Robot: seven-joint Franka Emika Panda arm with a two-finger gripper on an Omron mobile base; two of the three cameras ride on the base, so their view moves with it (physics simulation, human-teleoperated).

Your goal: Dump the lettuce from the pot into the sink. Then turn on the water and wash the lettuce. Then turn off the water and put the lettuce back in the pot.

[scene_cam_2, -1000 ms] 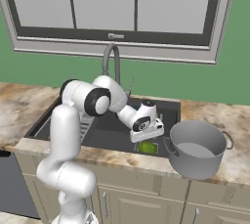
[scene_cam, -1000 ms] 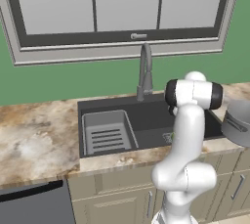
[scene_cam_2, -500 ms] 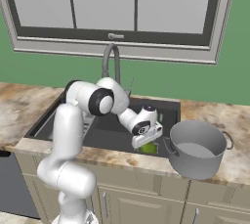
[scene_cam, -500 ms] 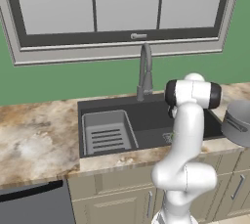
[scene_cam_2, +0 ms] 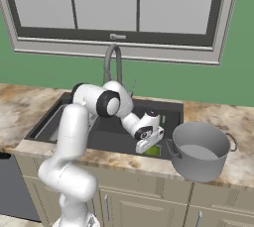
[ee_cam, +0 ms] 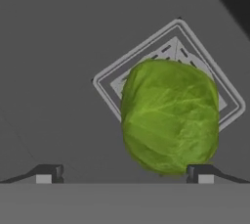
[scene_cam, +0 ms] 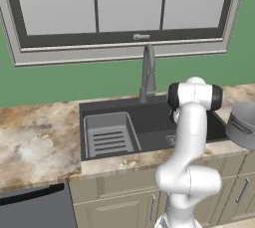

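The bright-green lettuce (ee_cam: pixel 169 115) lies on the square drain grate (ee_cam: pixel 146 59) of the dark sink (scene_cam_2: pixel 114 139). My gripper (ee_cam: pixel 124 174) hangs just above it, open, with one fingertip (ee_cam: pixel 49 173) at the left and the other at the right by the ball's lower edge. From the right base view the gripper (scene_cam_2: pixel 149 144) is low in the basin's right end, a sliver of lettuce (scene_cam_2: pixel 153 150) showing beneath it. The silver pot (scene_cam_2: pixel 201 149) stands upright on the counter right of the sink, also seen as the pot (scene_cam: pixel 242 125) in the left base view.
A light-grey slotted rack (scene_cam: pixel 108 135) fills the sink's left half. The grey gooseneck faucet (scene_cam: pixel 147 72) rises behind the basin under the window. Marble counter (scene_cam: pixel 35 137) runs to the left; cabinet fronts lie below.
The gripper has sunk lower into the basin toward the lettuce; the lettuce and pot have stayed in place.
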